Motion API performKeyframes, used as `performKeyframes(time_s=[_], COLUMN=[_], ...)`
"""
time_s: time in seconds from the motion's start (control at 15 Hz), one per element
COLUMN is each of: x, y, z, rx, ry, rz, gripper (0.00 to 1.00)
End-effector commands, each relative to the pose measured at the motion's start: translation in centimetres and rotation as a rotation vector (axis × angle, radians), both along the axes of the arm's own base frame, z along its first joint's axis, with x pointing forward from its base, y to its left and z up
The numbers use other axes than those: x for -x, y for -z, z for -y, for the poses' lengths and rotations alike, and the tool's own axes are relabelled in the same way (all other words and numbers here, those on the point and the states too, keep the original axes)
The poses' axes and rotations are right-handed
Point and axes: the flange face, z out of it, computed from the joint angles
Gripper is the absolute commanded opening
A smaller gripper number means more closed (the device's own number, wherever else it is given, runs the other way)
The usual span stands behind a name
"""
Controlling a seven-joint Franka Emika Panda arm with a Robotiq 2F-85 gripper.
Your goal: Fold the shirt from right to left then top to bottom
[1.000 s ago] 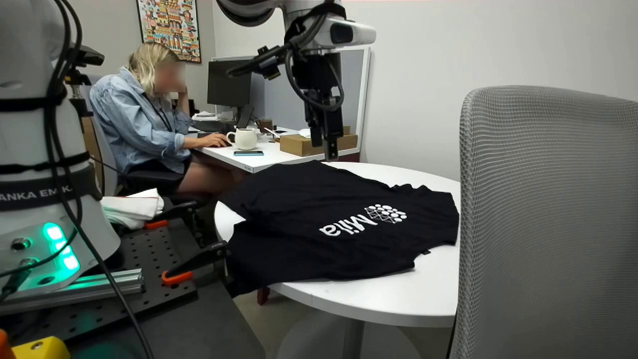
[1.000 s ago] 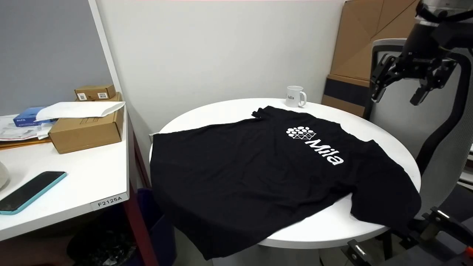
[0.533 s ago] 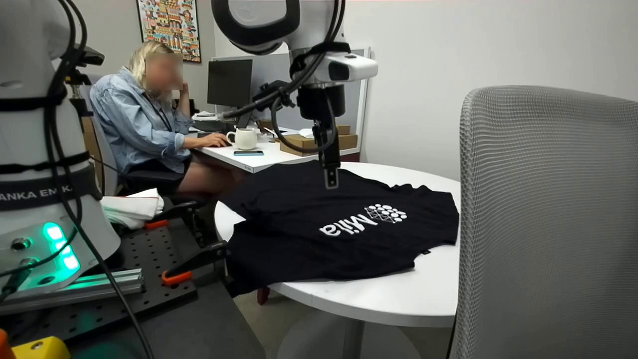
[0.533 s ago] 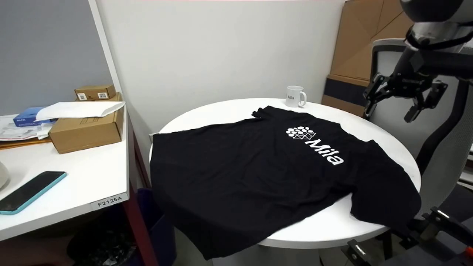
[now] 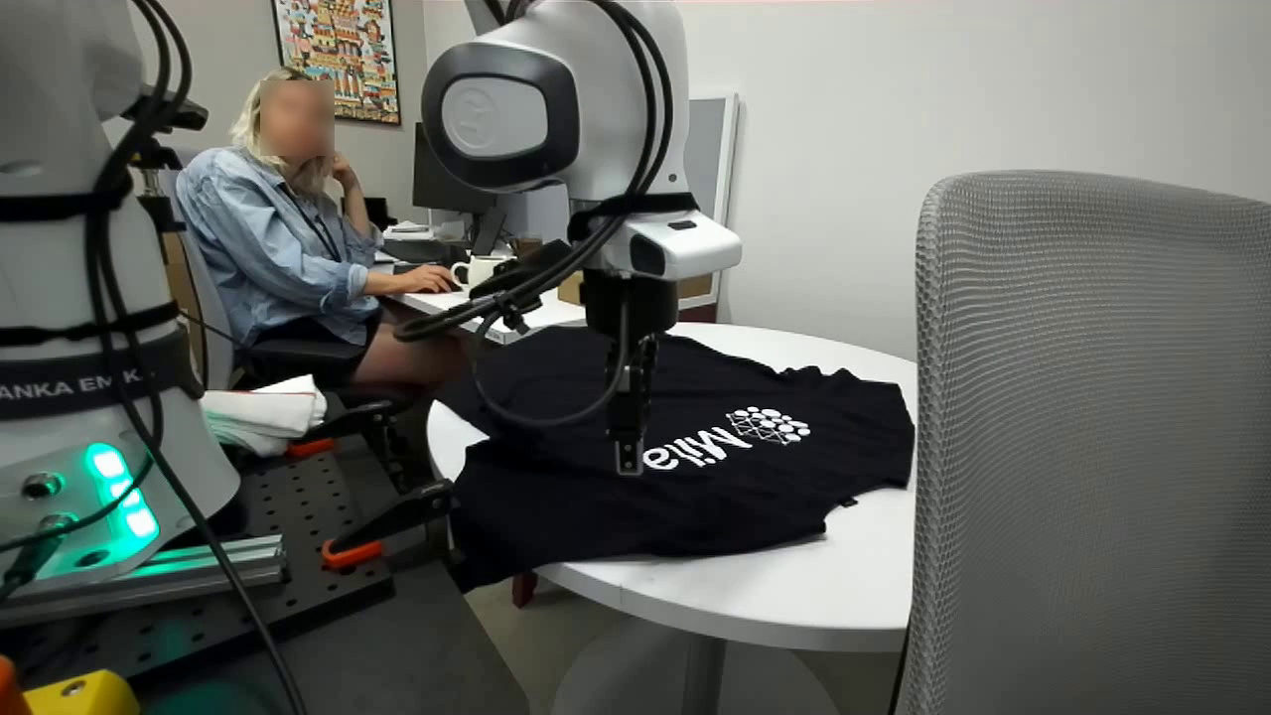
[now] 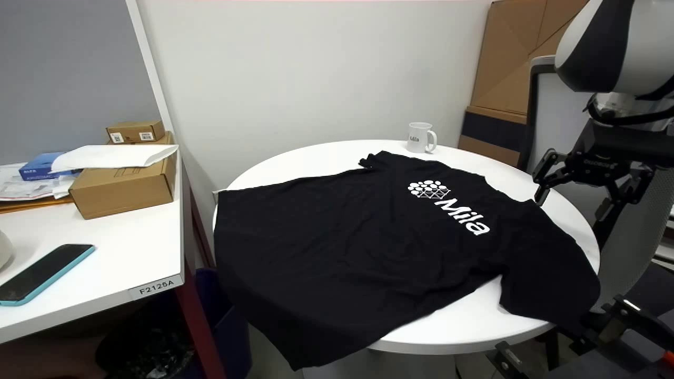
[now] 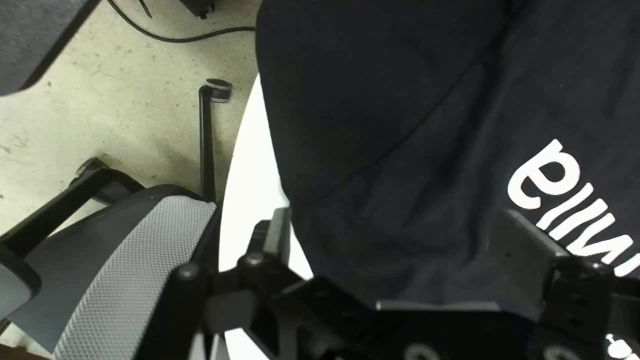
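Where the smooth, flat white wall rises: one plain surface at the back of both exterior views.
Round white tabletop: one hard, smooth disc with a thick rim, on a single post.
White robot arm: one, its rounded shell banded in black.
Seated blue-clad person: one, in wrinkled cloth, at a straight-edged white desk.
Grey mesh chair back: one fills the side of an exterior view, its weave fine and ribbed.
Black soft-cloth T-shirt: one, lying unfolded across the tabletop, printed side up, matte and lightly creased; a hem corner and one sleeve droop past the rim.
Brown cardboard boxes: two on the desk, one broad and oblong, one small.
White printed lettering: four smooth letters reading "Mila", next to a cluster of round dots joined by thin lines.
Black two-fingered gripper: one, released, its jointed fingers spread wide; in the wrist view one stands against the tabletop's bare edge, the other over the T-shirt beside the lettering.
White mugs: two, rounded, each with a looped handle; one on the tabletop beyond the T-shirt, one on the desk.
Teal-edged black phone: one slim slab flat on the desk.
Green lights: three, glowing in a row on the arm's base.
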Motion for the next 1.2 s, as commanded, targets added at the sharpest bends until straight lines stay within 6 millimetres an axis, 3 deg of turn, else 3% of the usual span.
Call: performKeyframes(time_s=[0.0,0.47,1.13], x=[1.5,4.6,9.3], y=[1.2,4.5,8.4], z=[1.6,1.9,-1.1], rx=[-0.008,-0.061,-0.113], ry=[0.046,0.1,0.152], rz=[0.003,-0.023,-0.004], gripper=[1.0,1.0,1.0])
